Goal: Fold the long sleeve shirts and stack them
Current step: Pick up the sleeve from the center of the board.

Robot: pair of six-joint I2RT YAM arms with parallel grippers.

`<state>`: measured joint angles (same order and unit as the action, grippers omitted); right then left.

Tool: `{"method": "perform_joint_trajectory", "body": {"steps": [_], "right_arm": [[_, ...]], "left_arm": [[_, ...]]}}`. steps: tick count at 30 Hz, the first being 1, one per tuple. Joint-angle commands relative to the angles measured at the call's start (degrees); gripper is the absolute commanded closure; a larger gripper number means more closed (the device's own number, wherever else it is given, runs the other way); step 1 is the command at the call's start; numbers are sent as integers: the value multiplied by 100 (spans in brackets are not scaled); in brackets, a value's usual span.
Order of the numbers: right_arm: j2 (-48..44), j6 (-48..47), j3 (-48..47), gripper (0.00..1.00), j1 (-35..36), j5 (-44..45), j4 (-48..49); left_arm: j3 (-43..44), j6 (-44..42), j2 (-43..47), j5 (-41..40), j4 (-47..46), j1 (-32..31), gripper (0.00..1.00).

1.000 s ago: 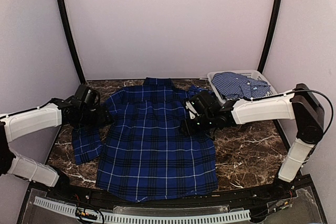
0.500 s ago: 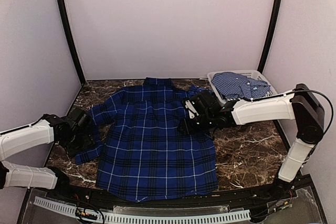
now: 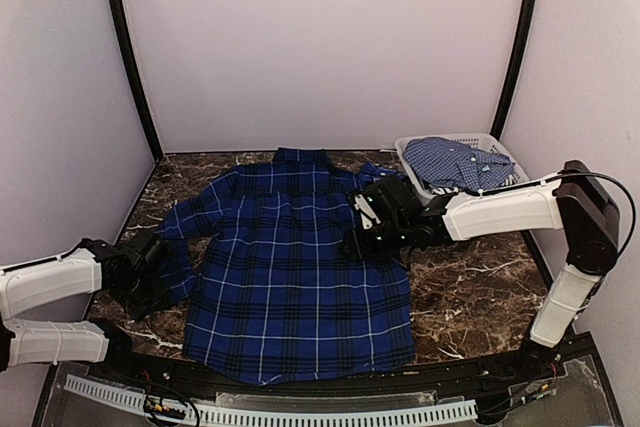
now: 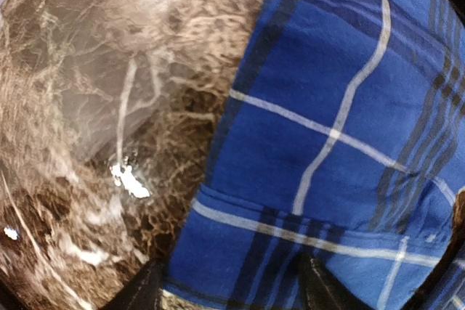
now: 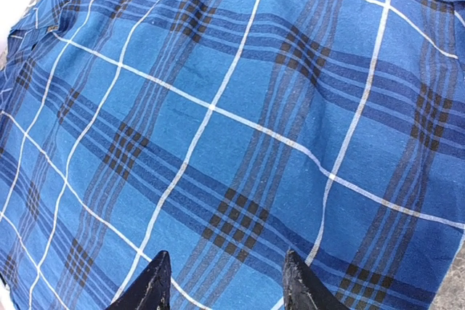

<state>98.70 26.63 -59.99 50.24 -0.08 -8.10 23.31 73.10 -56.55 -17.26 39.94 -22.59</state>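
The dark blue plaid long sleeve shirt [image 3: 290, 267] lies spread flat on the marble table, collar toward the back. Its left sleeve runs diagonally down to my left gripper [image 3: 150, 269]. In the left wrist view the sleeve's cuff [image 4: 240, 252] lies between the two parted fingers of the left gripper [image 4: 232, 292], which stands open. My right gripper [image 3: 362, 237] hangs low over the shirt's right chest. There the right gripper [image 5: 227, 284] is open above flat plaid cloth [image 5: 240, 128], gripping nothing. The lighter blue checked shirt [image 3: 455, 162] lies crumpled in the basket.
A pale lattice basket [image 3: 478, 137] stands at the back right corner. Bare marble [image 3: 480, 277] shows right of the shirt, and marble [image 4: 109, 107] also shows left of the sleeve. Walls close in on three sides.
My left arm drew back toward the near left, along the sleeve to its cuff. The sleeve, bent downward before, is still bent downward. The right arm has barely moved.
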Motion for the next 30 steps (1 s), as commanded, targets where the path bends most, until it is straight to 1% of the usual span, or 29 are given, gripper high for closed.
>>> {"method": "perform_joint_trajectory", "body": {"steps": [1, 2, 3, 4, 5, 6, 7, 8, 9, 11, 14, 16, 21, 24, 26, 28, 29, 30], "right_arm": [[-186, -9, 23, 51, -14, -155, 183], [-179, -7, 24, 51, -14, -159, 189], [-177, -9, 22, 51, -14, -171, 180], [-176, -9, 29, 51, -14, -183, 182], [-178, -5, 25, 51, -14, -193, 178], [-184, -8, 33, 51, -10, -202, 177], [-184, -9, 38, 51, -14, -203, 177], [-188, -7, 34, 51, -14, -210, 176], [-187, -8, 29, 51, -14, -212, 169], [-184, -10, 11, 51, -14, -225, 152], [-193, -9, -25, 51, -14, -234, 136], [-201, -22, -71, 51, -14, -230, 90], [-211, -51, -208, 51, -14, -176, -19], [-210, -77, -331, 51, -14, -107, -125], [-226, -96, -417, 51, -12, -47, -184], [-251, -109, -502, 51, -14, -11, -230], [-270, -118, -546, 51, -14, -10, -247], [-276, -127, -594, 51, -14, 98, -269]], "left_arm": [[-240, 268, 7, 74, -192, 95, 45], [-264, 291, 15, 54, -214, 142, 51], [-269, 296, 31, 42, -223, 172, 59], [-273, 285, 44, 13, -239, 217, 64], [-265, 271, 71, -10, -245, 236, 74], [-222, 243, 90, -99, -220, 266, 79], [-156, 223, 114, -154, -155, 278, 86], [-114, 214, 129, -284, -119, 298, 89], [-19, 200, 156, -360, -13, 312, 95], [189, 193, 195, -739, 201, 342, 100], [537, 195, 262, -1227, 592, 414, 100], [874, 178, 320, -1736, 910, 455, 100], [1927, -434, 323, -3083, 1294, 491, 100], [2499, -825, 163, -3748, 1312, 508, 100], [2996, -1419, 92, -4073, 998, 510, 100], [3275, -2646, 81, -4245, 17, 510, 100], [3337, -3005, 91, -4250, -306, 510, 100], [3432, -3749, 120, -4174, -998, 510, 100]]}}
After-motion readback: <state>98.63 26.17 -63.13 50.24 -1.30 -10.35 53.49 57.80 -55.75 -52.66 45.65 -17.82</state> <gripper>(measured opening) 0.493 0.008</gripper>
